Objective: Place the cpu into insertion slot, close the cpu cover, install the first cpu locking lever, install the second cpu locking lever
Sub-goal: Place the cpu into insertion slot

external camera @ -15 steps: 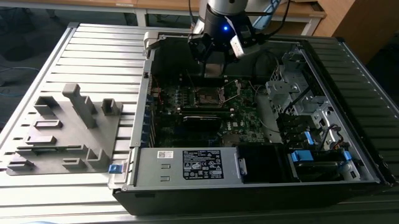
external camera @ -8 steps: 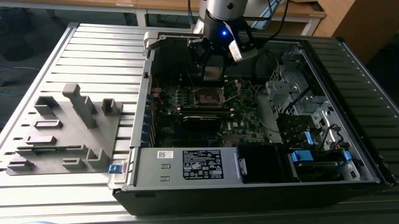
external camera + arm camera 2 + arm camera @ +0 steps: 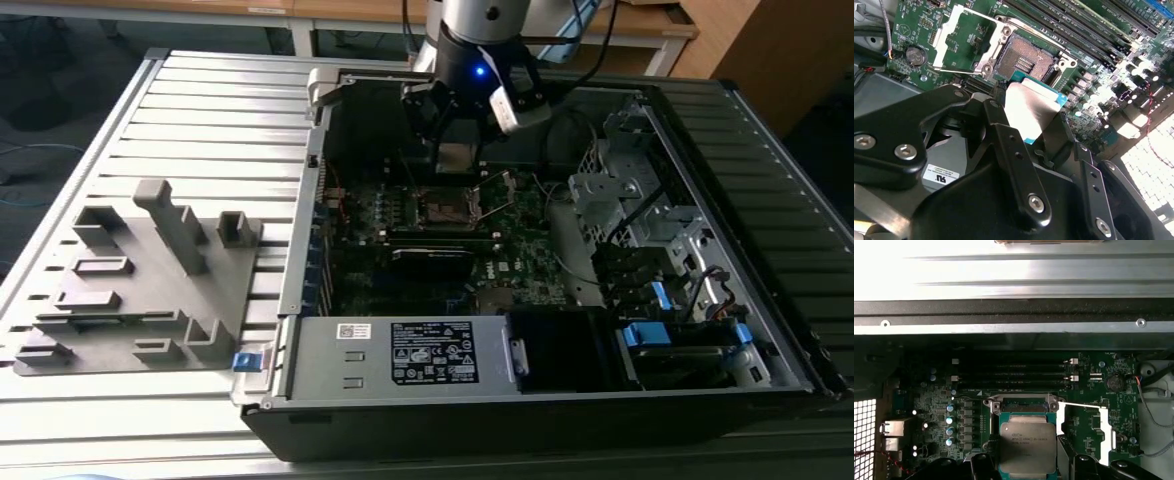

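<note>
One chip, one arm: the end effector (image 3: 458,150) is clenched on the cpu (image 3: 458,158), with its fingers (image 3: 1004,135) pinching two opposite edges, prob. so the metal top and contact side are left free. That cpu hangs above the open insertion slot (image 3: 447,207) on the motherboard (image 3: 527,265), not seated yet. In the first wrist view its grey top (image 3: 1028,445) sits just short of the socket frame and approx. square to it, which is what a straight drop-in needs, I'd say. In the second wrist view the socket contacts (image 3: 1026,57) show bare just beyond the chip. The cpu cover (image 3: 996,40) is swung right back on its hinge, lying beside the slot, so nothing blocks the way down. With the cover open, neither locking lever is done. The pc case (image 3: 534,425) lies on its side on the slatted bench (image 3: 200,110), so the board faces up. A grey parts fixture (image 3: 134,280) sits beside it, at the exterior view's left.
</note>
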Motion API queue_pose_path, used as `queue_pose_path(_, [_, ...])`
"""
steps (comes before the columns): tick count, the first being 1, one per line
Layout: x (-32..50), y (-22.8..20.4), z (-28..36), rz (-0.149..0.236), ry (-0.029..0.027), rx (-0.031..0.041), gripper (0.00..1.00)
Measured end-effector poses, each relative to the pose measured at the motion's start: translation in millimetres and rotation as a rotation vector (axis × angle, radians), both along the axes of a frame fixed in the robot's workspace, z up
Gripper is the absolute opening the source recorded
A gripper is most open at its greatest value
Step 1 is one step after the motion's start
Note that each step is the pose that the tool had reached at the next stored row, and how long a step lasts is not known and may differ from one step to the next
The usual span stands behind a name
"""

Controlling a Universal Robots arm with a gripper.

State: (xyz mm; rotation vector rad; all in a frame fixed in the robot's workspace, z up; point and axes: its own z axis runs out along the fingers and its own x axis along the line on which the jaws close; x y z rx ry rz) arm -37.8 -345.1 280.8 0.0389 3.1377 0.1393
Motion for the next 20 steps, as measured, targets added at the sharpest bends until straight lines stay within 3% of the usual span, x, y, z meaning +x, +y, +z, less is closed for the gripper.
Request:
queue_pose_path(15, [0.0, 0.0, -1.3, 0.0, 0.0001, -0.0006, 0.54])
queue_pose_path(20, [0.0, 0.0, -6.5, 0.0, 0.0001, -0.0005, 0.54])
